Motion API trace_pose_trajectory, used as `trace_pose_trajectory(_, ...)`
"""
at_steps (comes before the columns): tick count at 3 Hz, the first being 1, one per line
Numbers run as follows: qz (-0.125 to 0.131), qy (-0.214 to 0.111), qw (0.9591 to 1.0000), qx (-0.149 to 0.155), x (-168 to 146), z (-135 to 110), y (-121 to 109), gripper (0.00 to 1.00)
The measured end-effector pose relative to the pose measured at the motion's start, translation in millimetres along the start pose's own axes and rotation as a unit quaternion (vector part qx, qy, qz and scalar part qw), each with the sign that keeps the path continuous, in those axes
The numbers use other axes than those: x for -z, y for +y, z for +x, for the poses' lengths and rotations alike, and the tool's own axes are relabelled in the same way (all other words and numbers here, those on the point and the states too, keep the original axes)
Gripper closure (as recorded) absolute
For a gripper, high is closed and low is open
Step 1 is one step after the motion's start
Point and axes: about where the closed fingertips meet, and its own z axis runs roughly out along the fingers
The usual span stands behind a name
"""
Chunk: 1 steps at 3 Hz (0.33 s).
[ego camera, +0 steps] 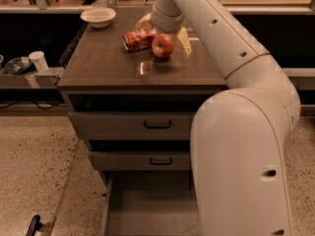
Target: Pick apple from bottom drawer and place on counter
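My claw (165, 37) hangs over the worktop (108, 65), fingers apart on either side of the apple (162, 46), which sits on the worktop beside a red can (139, 39). The bottom drawer (147, 208) stands open.

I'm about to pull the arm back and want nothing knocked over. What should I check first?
1. Apple resting on the counter: ok.
2. Pincer above the apple, open, a finger on each side: ok.
3. Fingers clear of the apple's skin: cannot tell.
4. Room from the soda can: not ok, it lies right beside the apple.
5. Bottom drawer shut: not ok, it stands open.
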Motion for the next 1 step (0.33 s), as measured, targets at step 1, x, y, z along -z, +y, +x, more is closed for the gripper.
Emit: trace_pose_trajectory(1, 0.0, 0.0, 1.0, 0.0, 0.0, 0.0, 0.0, 0.0)
